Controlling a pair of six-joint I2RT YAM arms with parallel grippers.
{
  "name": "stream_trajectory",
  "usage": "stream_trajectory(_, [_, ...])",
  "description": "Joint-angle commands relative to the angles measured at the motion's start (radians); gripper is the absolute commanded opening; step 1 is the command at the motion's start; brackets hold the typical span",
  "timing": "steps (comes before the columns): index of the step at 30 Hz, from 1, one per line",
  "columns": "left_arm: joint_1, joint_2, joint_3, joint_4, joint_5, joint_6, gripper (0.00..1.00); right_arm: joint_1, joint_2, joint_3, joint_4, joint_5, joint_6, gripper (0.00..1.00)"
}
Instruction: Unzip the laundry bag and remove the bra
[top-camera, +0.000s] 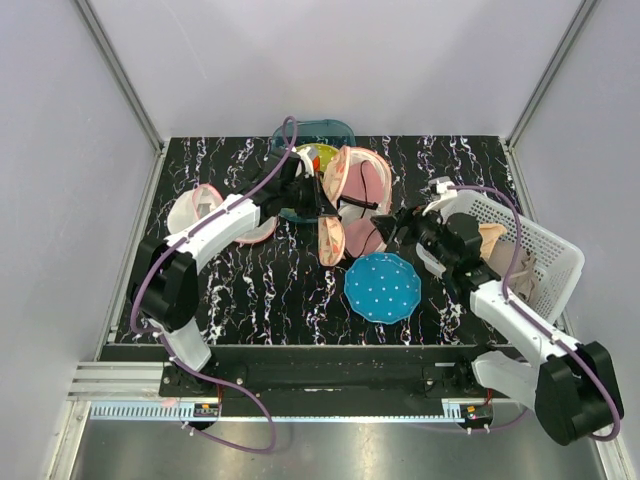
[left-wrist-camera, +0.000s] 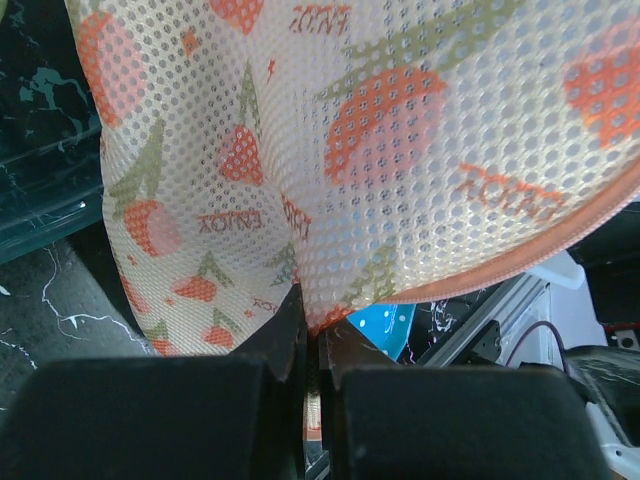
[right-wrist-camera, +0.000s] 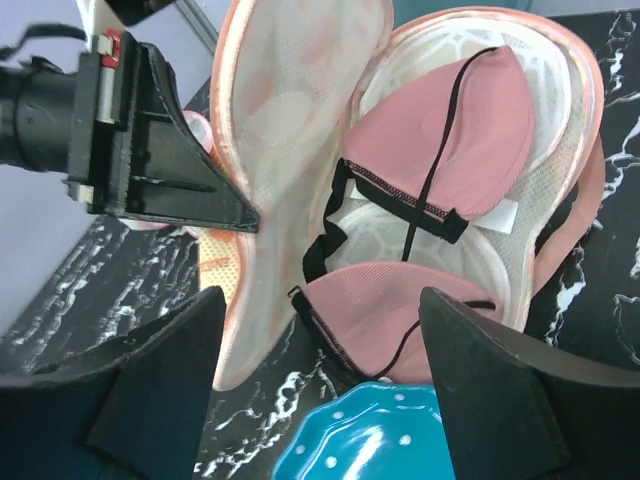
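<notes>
**Status.** The laundry bag (right-wrist-camera: 290, 110) lies unzipped near the middle of the table (top-camera: 260, 290), just behind the blue plate (right-wrist-camera: 360, 440). The left claw (left-wrist-camera: 312, 330) is clamped on the mesh of the bag's upper flap, close to its pink edging, and holds that flap raised. The bra (right-wrist-camera: 450, 130) sits in the lower half of the bag: two pink cups crossed by a black strap (right-wrist-camera: 420, 190). The right claw (right-wrist-camera: 322, 300) stands wide and empty in front of the opening, one finger to each side of the nearer cup.

**Hazards.**

1. Flap slip. The left claw pinches only a thin fold of mesh. A pull on the bra would likely load that fold. If it escapes, the flap drops over the bra and hides it.
2. Lining caught with the cup. The cups rest against the white inner mesh. A deep closure may gather that mesh too, so the bag travels with the bra.
3. Strap-only grasp. The strap lies loose across the cups. Closing on it alone would stretch it and leave the cups inside, or snag it on the bag's edge.
4. Plate contact. The plate lies just below the right claw. A low approach could strike or push it.

Whether the bag's lower half rests flat on the table cannot be confirmed. If it does not, it may shift under any pull.
</notes>
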Motion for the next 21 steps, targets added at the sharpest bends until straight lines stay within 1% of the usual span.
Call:
stream_trajectory(1, [0.002, -0.019, 0.034, 0.022, 0.004, 0.004, 0.00, -0.001, 0.062, 0.022, 0.114, -0.099, -0.246, 0.85])
stream_trajectory(2, [0.002, -0.023, 0.040, 0.017, 0.004, 0.009, 0.00, 0.000, 0.083, 0.045, 0.016, -0.111, -0.330, 0.86])
stream_trajectory(4, [0.002, -0.022, 0.051, 0.008, 0.003, 0.015, 0.00, -0.001, 0.140, 0.078, -0.010, -0.075, -0.368, 0.88])
stream_trajectory(5, [0.002, -0.019, 0.062, -0.001, 0.003, 0.019, 0.00, -0.001, 0.159, 0.085, -0.022, -0.003, -0.381, 0.90])
stream_trajectory(7, [0.002, -0.014, 0.067, -0.001, 0.009, 0.018, 0.00, -0.001, 0.229, 0.136, -0.060, 0.066, -0.395, 0.93])
stream_trajectory(8, [0.002, -0.013, 0.065, 0.002, 0.016, 0.013, 0.00, -0.001, 0.254, 0.162, -0.118, 0.123, -0.423, 0.95])
stream_trajectory(9, [0.002, -0.010, 0.065, 0.005, 0.018, 0.012, 0.00, -0.003, 0.306, 0.206, -0.137, 0.135, -0.428, 0.96])
stream_trajectory(10, [0.002, -0.009, 0.063, 0.005, 0.021, 0.012, 0.00, -0.001, 0.329, 0.220, -0.149, 0.132, -0.437, 0.98])
stream_trajectory(13, [0.002, -0.008, 0.060, 0.008, 0.026, 0.012, 0.00, -0.001, 0.413, 0.269, -0.160, 0.042, -0.464, 0.98])
stream_trajectory(16, [0.002, -0.011, 0.062, 0.010, 0.026, 0.010, 0.00, -0.001, 0.488, 0.308, -0.161, -0.036, -0.448, 0.96])
stream_trajectory(18, [0.002, -0.013, 0.060, 0.013, 0.029, 0.010, 0.00, -0.001, 0.528, 0.321, -0.151, -0.075, -0.437, 0.90])
stream_trajectory(19, [0.002, -0.016, 0.060, 0.014, 0.030, 0.010, 0.00, -0.001, 0.535, 0.326, -0.152, -0.087, -0.432, 0.87])
stream_trajectory(20, [0.002, -0.017, 0.060, 0.013, 0.029, 0.010, 0.00, -0.001, 0.539, 0.329, -0.152, -0.107, -0.422, 0.81])
stream_trajectory(21, [0.002, -0.019, 0.060, 0.014, 0.029, 0.012, 0.00, -0.001, 0.541, 0.328, -0.152, -0.116, -0.415, 0.77])
